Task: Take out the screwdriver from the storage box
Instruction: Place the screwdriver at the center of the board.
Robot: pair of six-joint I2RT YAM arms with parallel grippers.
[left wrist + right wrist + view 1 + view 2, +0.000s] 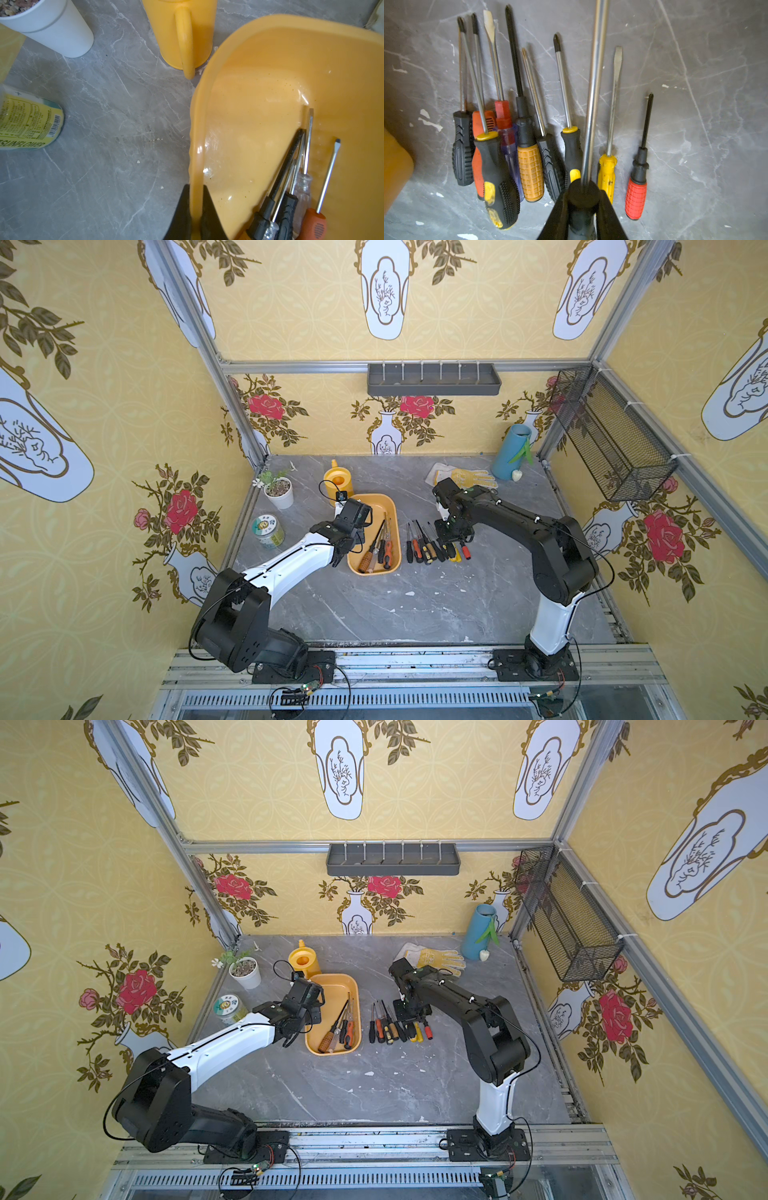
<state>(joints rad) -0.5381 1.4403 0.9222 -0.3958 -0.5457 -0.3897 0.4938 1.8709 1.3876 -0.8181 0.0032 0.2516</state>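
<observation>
Two grippers are clamped. The left gripper pinches the left rim of the storage box. The right gripper grips a black-handled screwdriver (long bright shaft) over a row of screwdrivers on the grey table. The box sits mid-table just beside that row, with several loose screwdrivers inside. Behind it stands a yellow watering can.

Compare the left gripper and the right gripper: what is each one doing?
The left gripper pinches the storage box rim; the right gripper clamps a long screwdriver by its black handle. The left gripper sits at the box's edge; the right gripper is outside the box, at the laid-out screwdrivers. Both are shut on something.
</observation>
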